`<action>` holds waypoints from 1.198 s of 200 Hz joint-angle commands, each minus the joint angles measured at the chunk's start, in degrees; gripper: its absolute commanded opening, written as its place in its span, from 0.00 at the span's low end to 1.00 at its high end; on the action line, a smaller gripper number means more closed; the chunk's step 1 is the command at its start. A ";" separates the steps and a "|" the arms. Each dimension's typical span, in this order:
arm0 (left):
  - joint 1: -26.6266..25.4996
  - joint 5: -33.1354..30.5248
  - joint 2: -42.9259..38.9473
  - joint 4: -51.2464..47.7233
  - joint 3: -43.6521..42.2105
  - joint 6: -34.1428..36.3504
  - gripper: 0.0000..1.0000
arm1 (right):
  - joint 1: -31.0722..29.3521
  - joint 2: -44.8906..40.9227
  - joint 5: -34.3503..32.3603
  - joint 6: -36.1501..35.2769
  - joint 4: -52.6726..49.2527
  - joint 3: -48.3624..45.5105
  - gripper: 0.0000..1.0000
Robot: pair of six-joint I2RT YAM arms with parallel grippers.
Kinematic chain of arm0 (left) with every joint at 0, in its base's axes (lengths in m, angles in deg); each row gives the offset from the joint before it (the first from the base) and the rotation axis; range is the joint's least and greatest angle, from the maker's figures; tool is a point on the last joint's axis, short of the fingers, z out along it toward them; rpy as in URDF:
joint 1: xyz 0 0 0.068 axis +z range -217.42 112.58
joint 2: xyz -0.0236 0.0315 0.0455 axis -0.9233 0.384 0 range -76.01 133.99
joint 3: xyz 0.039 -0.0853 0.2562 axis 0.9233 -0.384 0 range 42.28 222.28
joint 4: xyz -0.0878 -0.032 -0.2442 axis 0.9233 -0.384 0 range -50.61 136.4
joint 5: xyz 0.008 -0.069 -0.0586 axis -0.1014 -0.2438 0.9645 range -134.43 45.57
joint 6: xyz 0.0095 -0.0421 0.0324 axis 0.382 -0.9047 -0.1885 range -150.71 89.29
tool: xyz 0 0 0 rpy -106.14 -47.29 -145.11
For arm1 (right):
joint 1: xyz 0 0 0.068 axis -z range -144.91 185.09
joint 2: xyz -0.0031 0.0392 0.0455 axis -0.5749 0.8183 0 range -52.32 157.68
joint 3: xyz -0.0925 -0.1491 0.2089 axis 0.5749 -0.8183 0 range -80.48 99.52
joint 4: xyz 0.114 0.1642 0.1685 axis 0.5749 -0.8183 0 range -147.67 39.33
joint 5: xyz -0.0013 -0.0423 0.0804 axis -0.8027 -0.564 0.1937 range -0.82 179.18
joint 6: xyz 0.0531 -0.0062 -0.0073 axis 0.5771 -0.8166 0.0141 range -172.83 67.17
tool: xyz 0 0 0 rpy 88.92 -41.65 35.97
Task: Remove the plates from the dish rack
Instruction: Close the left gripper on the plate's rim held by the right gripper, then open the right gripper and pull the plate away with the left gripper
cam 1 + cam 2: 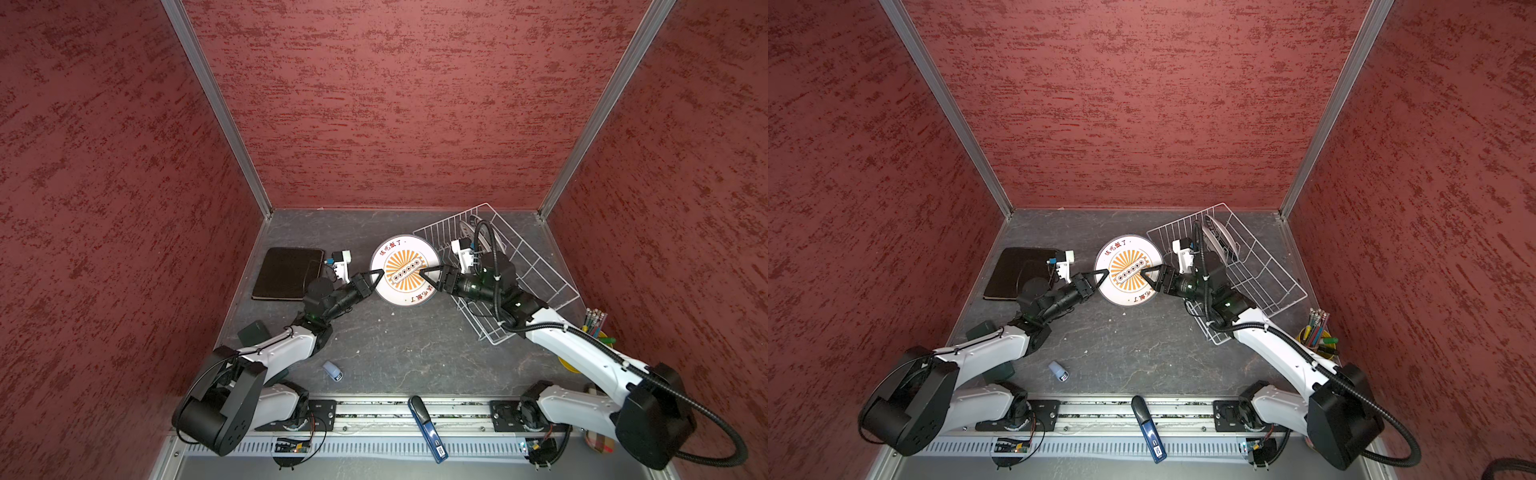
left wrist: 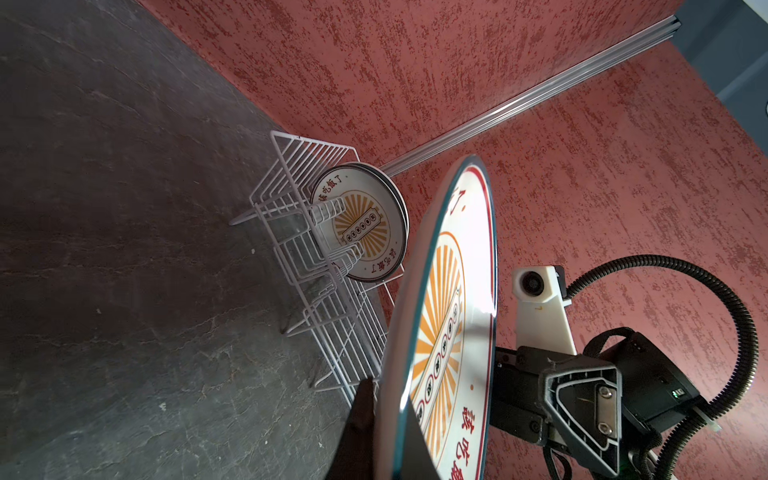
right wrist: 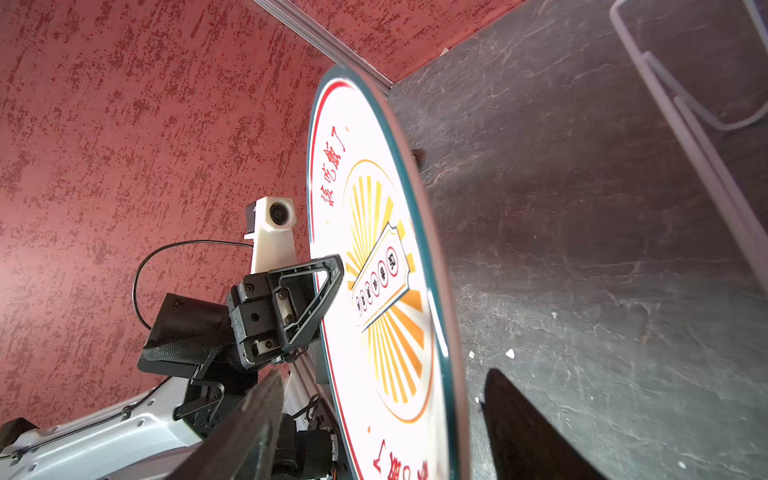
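Though veined, dark tabletop [image 1: 395, 345], red walls [image 1: 395, 104]

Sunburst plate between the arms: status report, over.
Left gripper jaws shut on sunburst plate rim. Right gripper jaws open astride opposite rim. Second sunburst plate upright in dish rack. Nothing seen blocking.

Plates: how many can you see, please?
4: dark square plate on the table, round plate in the left gripper, matching plate in the rack, another behind it.
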 commanded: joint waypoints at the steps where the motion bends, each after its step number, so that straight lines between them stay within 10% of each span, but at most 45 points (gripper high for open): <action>1: 0.75 -0.16 -0.22 2.58 -0.67 0.49 0.00 | 0.49 -0.94 -0.98 -0.79 -0.54 1.18 0.80; 239: 9.96 -11.38 -9.31 -18.84 -4.77 -1.62 0.00 | 1.21 -5.92 -13.64 -3.53 -8.75 1.16 0.86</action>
